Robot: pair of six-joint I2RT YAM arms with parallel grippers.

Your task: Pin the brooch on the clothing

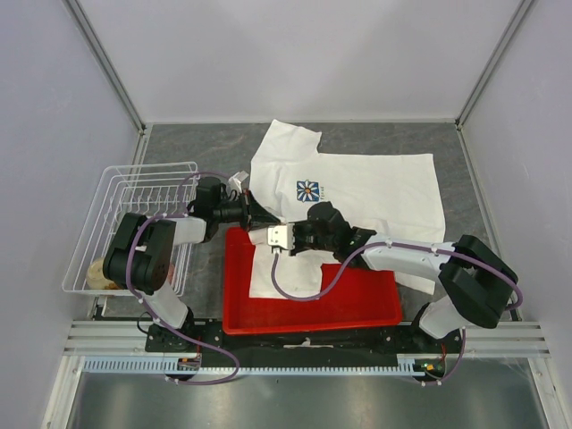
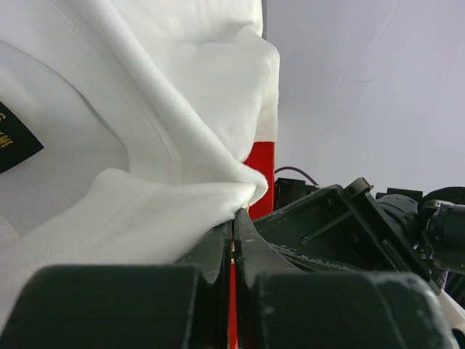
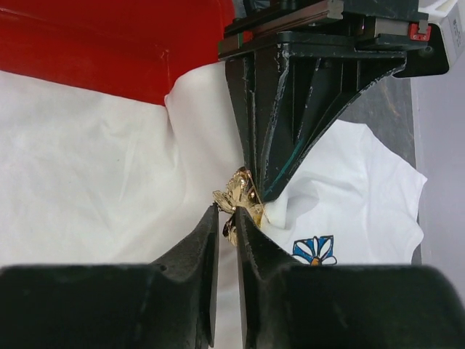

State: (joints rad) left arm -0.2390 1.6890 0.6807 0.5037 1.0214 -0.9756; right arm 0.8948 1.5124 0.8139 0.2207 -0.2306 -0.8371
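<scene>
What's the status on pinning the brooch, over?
Left gripper shut on shirt fold. Right gripper shut on brooch, at that fold. Left fingers crowd it closely.

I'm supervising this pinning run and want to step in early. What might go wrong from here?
The brooch is gripped only at the tip of the right end effector, so it may twist or slip when pressed into cloth. The left end effector pinches just a thin fold of the T-shirt, which might pull free. Both sit close and may collide.
</scene>
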